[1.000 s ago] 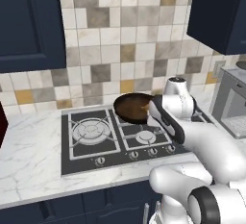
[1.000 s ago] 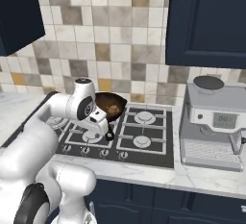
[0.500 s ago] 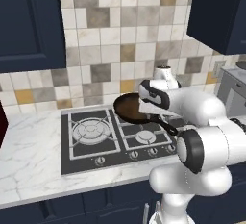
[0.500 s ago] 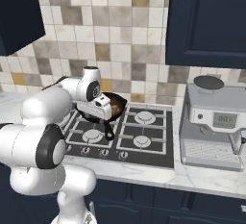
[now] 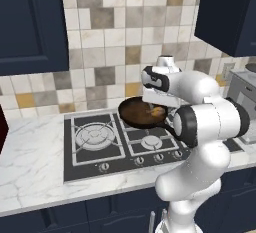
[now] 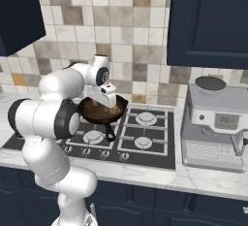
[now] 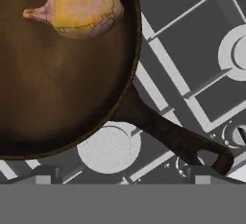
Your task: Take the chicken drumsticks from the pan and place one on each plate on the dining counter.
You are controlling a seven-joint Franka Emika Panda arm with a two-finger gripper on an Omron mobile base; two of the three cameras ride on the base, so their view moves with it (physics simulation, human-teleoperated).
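Tiled-wall stove counter [image 5: 35,147]: arm swung in, pincer [image 7: 122,182] now hovers released over frying pan [image 7: 57,88]; drumstick [image 7: 77,7] just ahead, ungrasped. First pick not yet started.

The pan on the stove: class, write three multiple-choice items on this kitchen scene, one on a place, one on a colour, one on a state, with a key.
1. Where does the pan sit?
A. on the stove's back burner
B. in a sink
C. on the coffee machine

2. What colour is the drumstick in it?
A. green
B. orange-brown
C. blue

3. How is the tool?
A. shut on the pan handle
B. open, holding nothing
C. shut on the drumstick

Key: 1 A, the stove grates lie under it; 2 B, the hand view shows it; 3 B, its fingers stand apart above the pan.
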